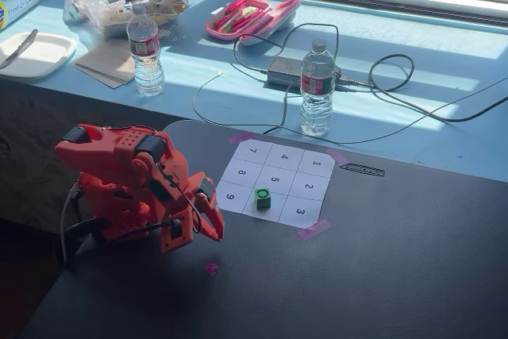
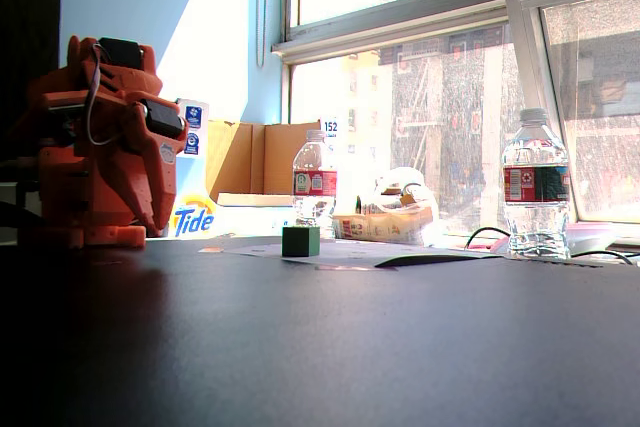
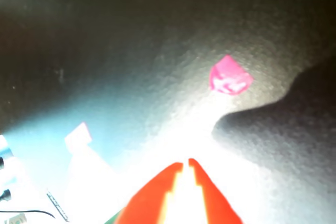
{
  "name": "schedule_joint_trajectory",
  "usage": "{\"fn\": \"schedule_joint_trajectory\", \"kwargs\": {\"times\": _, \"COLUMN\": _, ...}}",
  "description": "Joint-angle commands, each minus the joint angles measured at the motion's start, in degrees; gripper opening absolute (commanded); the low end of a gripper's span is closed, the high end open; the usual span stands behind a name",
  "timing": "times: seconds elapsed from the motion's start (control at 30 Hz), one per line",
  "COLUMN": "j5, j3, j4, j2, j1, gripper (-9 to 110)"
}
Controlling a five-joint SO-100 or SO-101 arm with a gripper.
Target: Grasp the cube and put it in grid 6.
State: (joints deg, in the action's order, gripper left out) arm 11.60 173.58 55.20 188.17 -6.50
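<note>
The small green cube [image 1: 263,198] with a round mark on top stands on the white 3x3 sheet, in the cell between "9" and "3" under "5". That cell is grid 6 [image 1: 275,206], and the cube hides its number. In a fixed view the cube [image 2: 300,240] shows low on the sheet's near edge. The red arm is folded at the left, and my gripper [image 1: 217,235] points down at the dark table, apart from the cube. In the wrist view the red gripper [image 3: 185,162] has its tips almost touching, with nothing between them.
A pink tape scrap [image 1: 210,267] lies on the dark table below the gripper and also shows in the wrist view [image 3: 229,76]. Two water bottles [image 1: 317,89] [image 1: 145,49], a power brick with cables [image 1: 284,71], a pink case [image 1: 252,17] and bags stand on the blue ledge behind.
</note>
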Motion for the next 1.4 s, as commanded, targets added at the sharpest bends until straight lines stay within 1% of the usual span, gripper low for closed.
{"fn": "schedule_joint_trajectory", "kwargs": {"times": 0.0, "j5": -0.7, "j3": 0.6, "j4": -0.3, "j2": 1.0, "j1": 0.4, "gripper": 0}}
{"fn": "schedule_joint_trajectory", "kwargs": {"times": 0.4, "j5": -0.5, "j3": 0.7, "j4": -0.2, "j2": 1.0, "j1": 0.7, "gripper": 0}}
{"fn": "schedule_joint_trajectory", "kwargs": {"times": 0.63, "j5": -2.6, "j3": 0.7, "j4": -0.4, "j2": 1.0, "j1": -0.4, "gripper": 0}}
{"fn": "schedule_joint_trajectory", "kwargs": {"times": 1.37, "j5": -4.4, "j3": 2.1, "j4": -5.2, "j2": 1.0, "j1": 1.0, "gripper": 0}}
